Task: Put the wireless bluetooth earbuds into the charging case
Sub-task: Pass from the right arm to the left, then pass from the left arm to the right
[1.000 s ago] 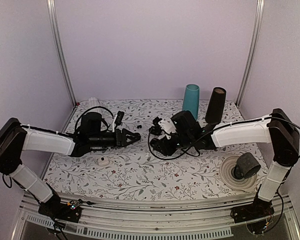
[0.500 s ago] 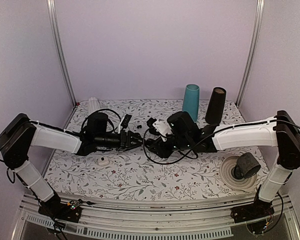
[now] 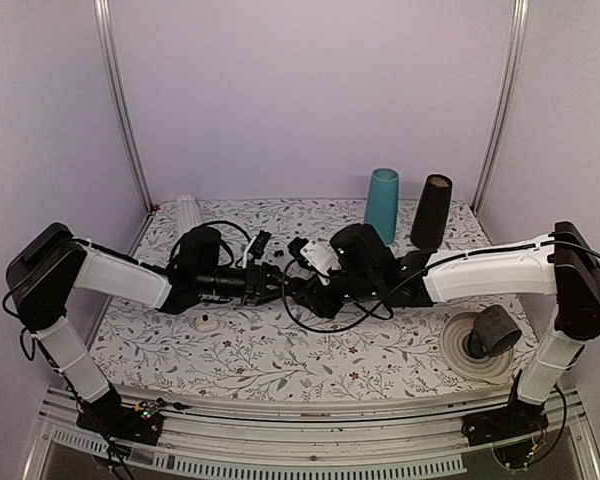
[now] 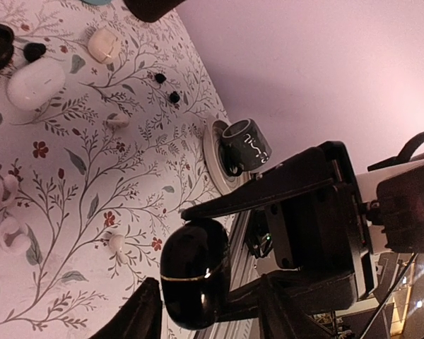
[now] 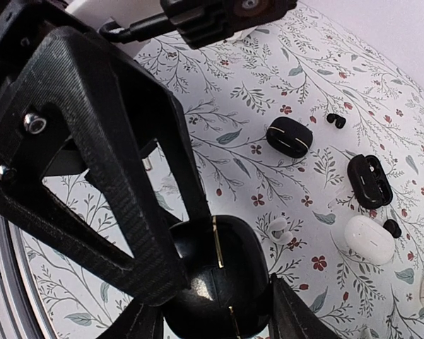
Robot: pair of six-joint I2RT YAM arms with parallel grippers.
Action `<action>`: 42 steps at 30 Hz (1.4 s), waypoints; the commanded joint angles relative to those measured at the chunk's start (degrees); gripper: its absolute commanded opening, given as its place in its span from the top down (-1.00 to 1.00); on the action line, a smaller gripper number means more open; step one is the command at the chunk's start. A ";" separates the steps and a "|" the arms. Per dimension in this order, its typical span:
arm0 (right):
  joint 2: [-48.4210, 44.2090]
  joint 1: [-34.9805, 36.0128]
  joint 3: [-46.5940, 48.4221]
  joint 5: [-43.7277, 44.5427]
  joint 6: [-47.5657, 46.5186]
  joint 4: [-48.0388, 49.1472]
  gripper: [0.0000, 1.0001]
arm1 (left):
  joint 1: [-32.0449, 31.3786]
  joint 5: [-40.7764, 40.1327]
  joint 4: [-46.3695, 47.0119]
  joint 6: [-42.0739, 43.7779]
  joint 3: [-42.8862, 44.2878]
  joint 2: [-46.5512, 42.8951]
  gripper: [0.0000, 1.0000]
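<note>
Nearest us on the left, a small white piece (image 3: 209,323) lies on the flowered cloth (image 3: 280,365); we cannot tell what it is. Near the right edge a saucer (image 3: 458,358) carries a dark cup (image 3: 495,331) tipped on its side.

In the middle of the table the two arms meet tip to tip. The right gripper (image 5: 212,314) is clamped on a closed black case (image 5: 215,279). The case is held above the cloth, with a thin gold seam showing round it. In the right wrist view its fingers press both sides of the case. The left gripper (image 4: 208,314) reaches around the same case with its jaws apart. In the left wrist view one finger sits just beside the case, and we see a gap at the other.

The earbuds all lie loose on the cloth, none in the held case. White earbuds (image 4: 11,236) are scattered below and beside the grippers. A pair of black earbuds (image 4: 174,97) sits farther off toward the saucer. Another black earbud (image 5: 391,227) lies between a white case (image 5: 369,240) and an open black case (image 5: 369,180). A second closed black case (image 5: 290,136) rests near them.

At the far edge, right of centre, a teal tumbler (image 3: 382,203) and a black tumbler (image 3: 432,211) stand upright.
</note>
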 commanded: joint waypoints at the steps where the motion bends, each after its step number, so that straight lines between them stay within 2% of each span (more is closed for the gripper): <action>1: -2.19 0.45 1.57 1.13 -0.67 0.13 0.03 | -0.76 2.36 5.21 -2.36 0.48 1.21 0.07; 10: -2.38 0.61 1.40 2.40 -0.59 0.64 0.03 | -1.02 4.28 7.94 -4.39 0.32 2.35 0.41; 13: -2.29 0.56 1.35 2.80 -0.27 0.63 -0.01 | -1.02 4.86 9.56 -5.01 -0.05 2.43 0.69; 16: -2.48 0.50 1.39 3.10 0.39 0.65 -0.22 | -0.97 4.98 11.41 -5.13 -0.39 2.17 1.00; 21: -4.11 -0.17 0.41 1.66 2.64 0.92 -0.73 | -1.00 4.82 14.40 -3.11 -0.86 -0.01 1.00; 25: -7.90 -2.16 -2.88 -3.05 5.56 2.81 -1.00 | -0.93 3.05 13.27 3.10 -0.88 -3.48 1.00; 33: -16.07 -6.25 -8.96 -17.57 12.95 9.18 -0.98 | -0.89 0.98 12.49 15.34 -2.38 -10.58 1.00; 42: -19.40 -7.20 -9.47 -28.62 22.33 17.52 -0.95 | -1.46 2.03 13.14 22.39 -3.68 -15.99 1.00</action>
